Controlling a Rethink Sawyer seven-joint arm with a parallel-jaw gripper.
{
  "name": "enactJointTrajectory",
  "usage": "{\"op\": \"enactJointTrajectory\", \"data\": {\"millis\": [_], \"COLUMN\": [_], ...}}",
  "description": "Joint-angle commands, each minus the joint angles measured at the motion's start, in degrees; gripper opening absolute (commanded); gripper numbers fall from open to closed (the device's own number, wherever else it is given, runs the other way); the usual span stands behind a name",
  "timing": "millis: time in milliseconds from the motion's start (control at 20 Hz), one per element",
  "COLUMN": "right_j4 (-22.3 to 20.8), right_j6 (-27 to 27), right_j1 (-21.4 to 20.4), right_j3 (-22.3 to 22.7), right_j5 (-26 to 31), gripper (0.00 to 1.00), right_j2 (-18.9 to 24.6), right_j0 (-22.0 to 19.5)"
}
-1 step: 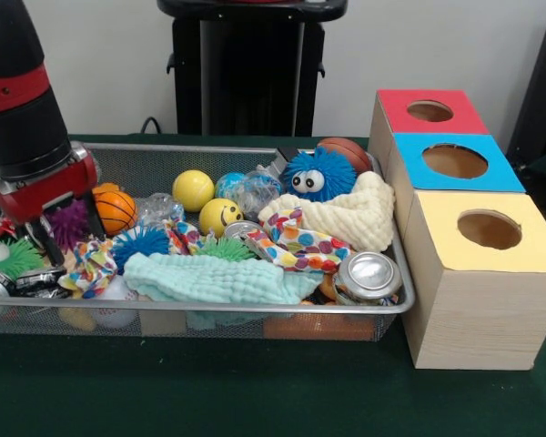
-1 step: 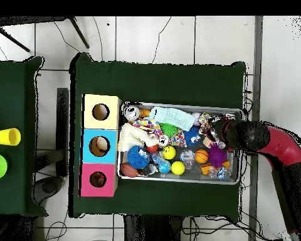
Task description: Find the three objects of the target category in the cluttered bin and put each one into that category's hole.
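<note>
Here your gripper hangs with its fingers spread wide and empty over the end of the wire bin farthest from the three boxes, its tips in front of the purple spiky ball with the orange basketball just beside it. You'll see the yellow ball and the smiley ball sit nearer the bin's middle, apart from the gripper. The red-topped box, blue-topped box and yellow-topped box stand in a row on the desk against the bin's other end.
</note>
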Motion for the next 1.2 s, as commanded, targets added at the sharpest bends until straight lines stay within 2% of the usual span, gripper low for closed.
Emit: {"op": "enactJointTrajectory", "data": {"millis": [50,450,700,750,800,950,1000,1200], "right_j4": [1.9,3.4,2.9,3.4,4.0,4.4,3.0,1.5], "right_j6": [-2.9,-4.7,-5.8,-3.7,-1.6,-1.2,-3.8,-6.4], "right_j1": [1.1,4.0,5.1,5.2,5.3,5.5,5.2,4.1], "right_j3": [5.1,4.7,4.1,3.8,3.4,2.9,2.3,2.7], "right_j5": [-2.1,-1.8,-2.3,-2.2,-2.1,-2.6,-1.8,-1.8], "gripper": [1.00,1.00,1.00,1.00,0.00,0.00,0.00,0.00], "right_j2": [4.4,6.5,7.6,7.2,6.8,7.3,7.3,8.0], "right_j0": [-0.7,-2.0,-2.5,-2.5,-2.4,-2.5,-2.1,-2.1]}}
